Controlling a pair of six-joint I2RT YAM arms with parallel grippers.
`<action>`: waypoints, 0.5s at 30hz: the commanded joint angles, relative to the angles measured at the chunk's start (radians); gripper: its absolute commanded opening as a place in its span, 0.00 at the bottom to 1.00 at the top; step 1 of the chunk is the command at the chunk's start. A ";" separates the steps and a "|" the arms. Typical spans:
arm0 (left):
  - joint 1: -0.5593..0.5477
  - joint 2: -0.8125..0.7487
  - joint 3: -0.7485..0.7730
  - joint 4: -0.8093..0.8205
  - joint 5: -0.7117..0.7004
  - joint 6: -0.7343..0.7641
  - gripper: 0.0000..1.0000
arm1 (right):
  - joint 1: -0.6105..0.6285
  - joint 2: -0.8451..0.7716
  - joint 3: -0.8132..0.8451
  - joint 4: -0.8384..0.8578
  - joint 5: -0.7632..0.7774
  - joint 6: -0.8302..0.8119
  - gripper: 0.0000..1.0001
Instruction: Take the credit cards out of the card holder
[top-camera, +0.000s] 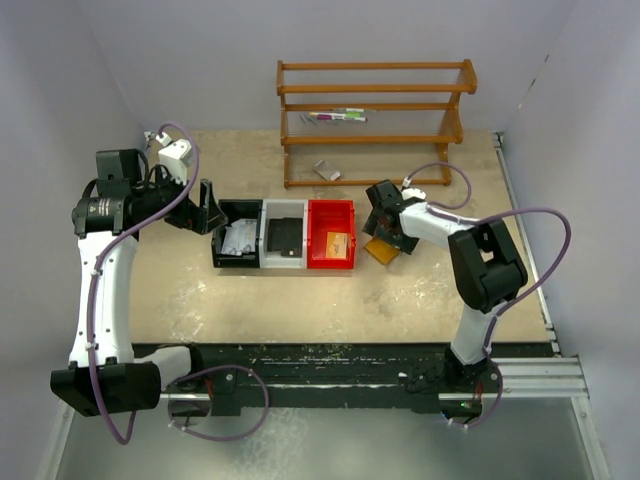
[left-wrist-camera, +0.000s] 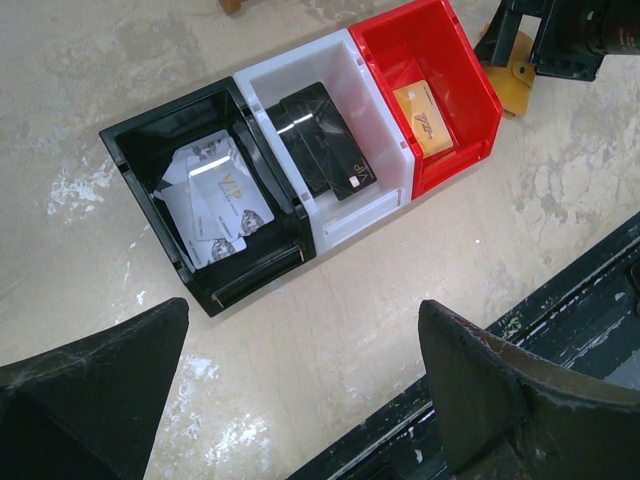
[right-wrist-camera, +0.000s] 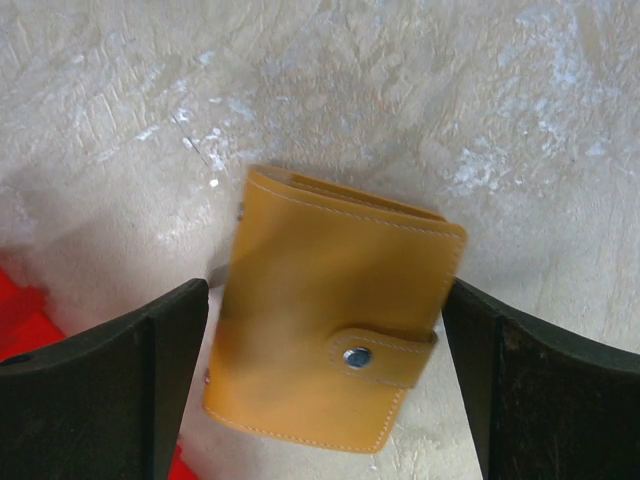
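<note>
Under spread right tool (right-wrist-camera: 322, 295), card holder (right-wrist-camera: 330, 370) fills gap.

We see a black plastic bin (top-camera: 217, 240), white plastic bin (top-camera: 283, 263) and red plastic bin (top-camera: 331, 265) touching abreast, near a brown wooden rack (top-camera: 375, 88).

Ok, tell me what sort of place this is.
Likely a robot lab test cell: left arm and right arm bolted on a rail at the edge of a walled-in table, with a row of bins and a wooden rack set out.
</note>
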 joint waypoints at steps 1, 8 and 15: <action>0.005 -0.027 0.012 0.012 0.019 0.032 0.99 | -0.006 0.056 0.039 0.000 0.005 0.022 1.00; 0.005 -0.025 0.016 0.015 0.020 0.025 0.99 | -0.006 0.047 -0.010 0.039 0.018 0.016 0.90; 0.004 -0.023 0.015 0.013 0.030 0.013 0.99 | -0.007 -0.081 -0.065 0.083 0.042 -0.031 0.61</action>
